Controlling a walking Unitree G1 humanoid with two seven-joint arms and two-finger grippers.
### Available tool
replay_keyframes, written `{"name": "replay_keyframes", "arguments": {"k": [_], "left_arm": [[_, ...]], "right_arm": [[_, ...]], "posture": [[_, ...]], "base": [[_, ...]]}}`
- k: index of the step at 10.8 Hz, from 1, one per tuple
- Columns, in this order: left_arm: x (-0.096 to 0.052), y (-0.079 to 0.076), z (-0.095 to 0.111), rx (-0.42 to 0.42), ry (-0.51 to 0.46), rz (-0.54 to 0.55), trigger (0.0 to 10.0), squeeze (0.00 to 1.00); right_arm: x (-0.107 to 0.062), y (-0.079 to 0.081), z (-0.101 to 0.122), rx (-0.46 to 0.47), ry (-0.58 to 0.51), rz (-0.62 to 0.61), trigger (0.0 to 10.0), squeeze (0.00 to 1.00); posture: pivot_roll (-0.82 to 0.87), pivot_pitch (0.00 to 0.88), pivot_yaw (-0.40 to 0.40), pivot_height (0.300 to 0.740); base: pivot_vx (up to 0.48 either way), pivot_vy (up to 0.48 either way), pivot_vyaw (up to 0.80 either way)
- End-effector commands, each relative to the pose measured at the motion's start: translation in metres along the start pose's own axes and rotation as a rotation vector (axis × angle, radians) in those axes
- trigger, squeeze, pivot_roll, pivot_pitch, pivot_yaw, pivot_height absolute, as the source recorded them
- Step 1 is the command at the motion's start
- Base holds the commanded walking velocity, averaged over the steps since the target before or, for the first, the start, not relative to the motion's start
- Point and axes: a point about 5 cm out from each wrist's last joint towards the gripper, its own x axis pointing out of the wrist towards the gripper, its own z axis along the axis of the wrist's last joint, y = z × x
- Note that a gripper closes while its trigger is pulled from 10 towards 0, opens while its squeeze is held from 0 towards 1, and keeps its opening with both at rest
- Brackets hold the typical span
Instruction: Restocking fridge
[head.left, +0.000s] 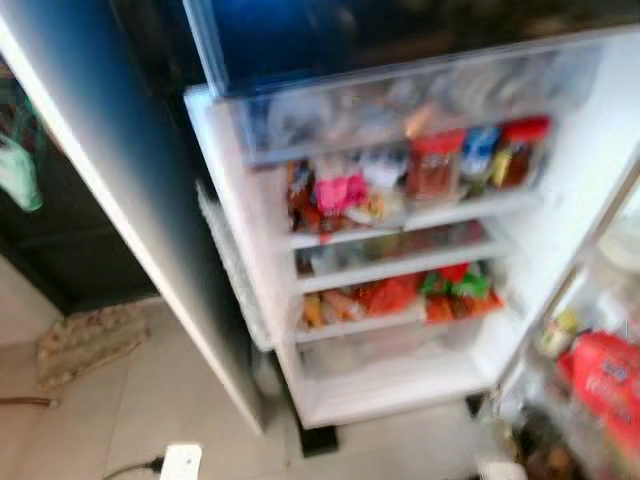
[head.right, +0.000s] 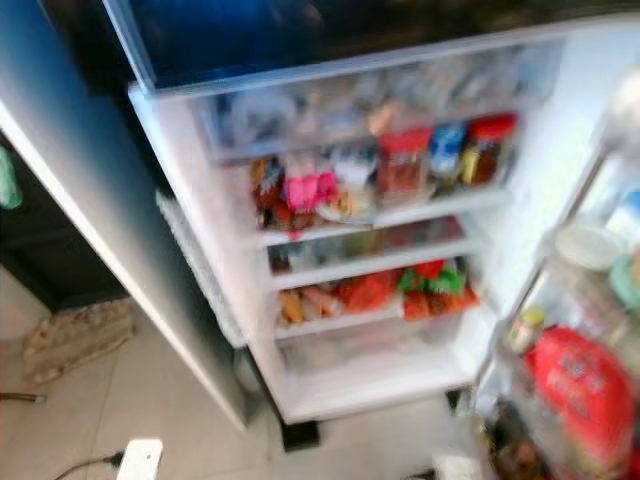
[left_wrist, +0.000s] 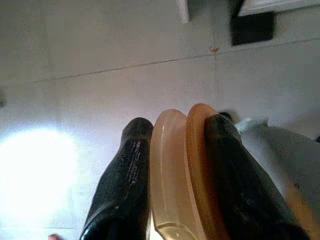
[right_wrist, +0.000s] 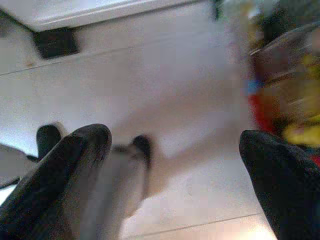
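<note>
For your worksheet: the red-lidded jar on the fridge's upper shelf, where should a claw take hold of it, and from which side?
Probably by the red-lidded jar's upper body, just under the lid, coming straight in from the open front. It seems to stand upright on an open shelf, with packets and bottles close on both sides. Blur hides finer detail.

The open fridge carries white shelves (head.left: 420, 215) packed with blurred jars, a pink packet (head.left: 340, 190) and red and green packets (head.left: 455, 290), while the tiled floor (head.left: 130, 400) bears a patterned mat (head.left: 85, 340) and a white power strip (head.left: 180, 462).
</note>
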Motion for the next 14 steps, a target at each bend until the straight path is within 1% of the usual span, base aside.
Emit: {"name": "replay_keyframes", "arguments": {"k": [1, 4, 8, 10, 11, 13, 14], "left_arm": [[0.0, -0.006, -0.002, -0.017, 0.011, -0.033, 10.0, 0.0], [0.0, -0.006, -0.002, -0.022, 0.011, -0.033, 10.0, 0.0], [0.0, -0.006, -0.002, -0.032, 0.005, -0.048, 10.0, 0.0], [0.0, -0.006, 0.001, 0.001, -0.029, -0.054, 10.0, 0.0], [0.0, -0.006, 0.004, 0.001, -0.05, -0.052, 10.0, 0.0], [0.0, -0.007, 0.015, 0.147, -0.12, -0.064, 10.0, 0.0], [0.0, -0.009, 0.023, 0.327, -0.166, -0.062, 10.0, 0.0]], "right_arm": [[0.002, 0.014, 0.003, 0.007, -0.008, 0.034, 10.0, 0.0], [0.002, 0.014, 0.003, 0.001, -0.008, 0.03, 10.0, 0.0], [0.002, 0.015, 0.002, -0.013, -0.004, 0.024, 10.0, 0.0], [0.002, 0.015, 0.002, -0.029, 0.0, 0.024, 10.0, 0.0], [0.002, 0.015, 0.003, -0.031, 0.0, 0.025, 10.0, 0.0], [0.003, 0.014, 0.005, -0.038, -0.001, 0.027, 10.0, 0.0], [0.003, 0.014, 0.007, -0.049, -0.001, 0.028, 10.0, 0.0]], "posture": [[-0.07, 0.0, 0.057, 0.74], [-0.08, 0.0, 0.063, 0.74], [-0.08, 0.0, 0.07, 0.74], [-0.07, 0.0, 0.068, 0.74], [-0.07, 0.0, 0.067, 0.74], [-0.07, 0.0, 0.066, 0.74], [-0.07, 0.0, 0.065, 0.74]], "base": [[0.0, -0.311, 0.0], [0.0, -0.3, 0.0], [0.0, 0.0, 0.0], [0.0, 0.0, 0.0], [0.0, 0.0, 0.0], [0.0, 0.0, 0.0], [0.0, 0.0, 0.0]]}}
